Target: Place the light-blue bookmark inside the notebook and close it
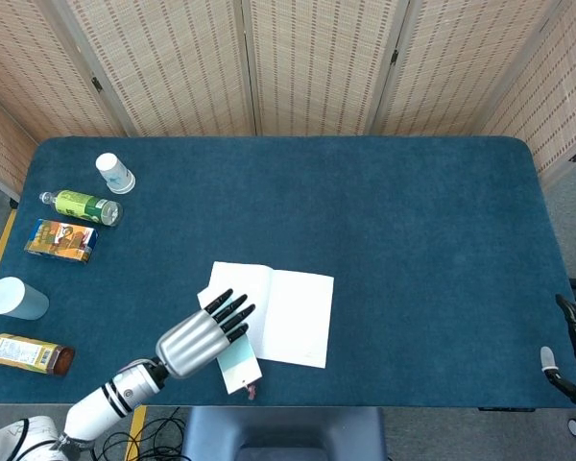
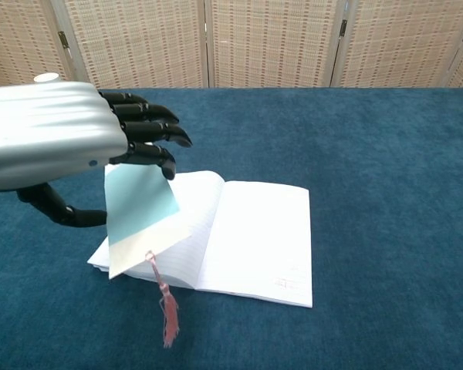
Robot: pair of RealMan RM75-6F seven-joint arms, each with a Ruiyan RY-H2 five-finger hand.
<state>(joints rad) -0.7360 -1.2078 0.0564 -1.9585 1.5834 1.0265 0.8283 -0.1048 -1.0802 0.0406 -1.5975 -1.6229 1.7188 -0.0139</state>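
Note:
The white notebook (image 1: pixel 283 312) (image 2: pixel 251 239) lies open flat on the blue table, near its front edge. My left hand (image 1: pixel 204 336) (image 2: pixel 69 131) hovers above the notebook's left page and holds the light-blue bookmark (image 1: pixel 238 360) (image 2: pixel 139 212). The card hangs down from the fingers, tilted, with its pink tassel (image 2: pixel 168 312) dangling below. In the head view the hand hides the notebook's lower left corner. My right hand (image 1: pixel 574 351) shows only at the right edge of the head view, low beside the table, fingers dark and partly cut off.
At the table's left edge stand a white cup (image 1: pixel 115 174), a lying green bottle (image 1: pixel 84 206), a snack box (image 1: pixel 60 240), a pale blue cup (image 1: pixel 14 299) and an amber bottle (image 1: pixel 24 354). Wicker screens (image 1: pixel 288 62) close the back.

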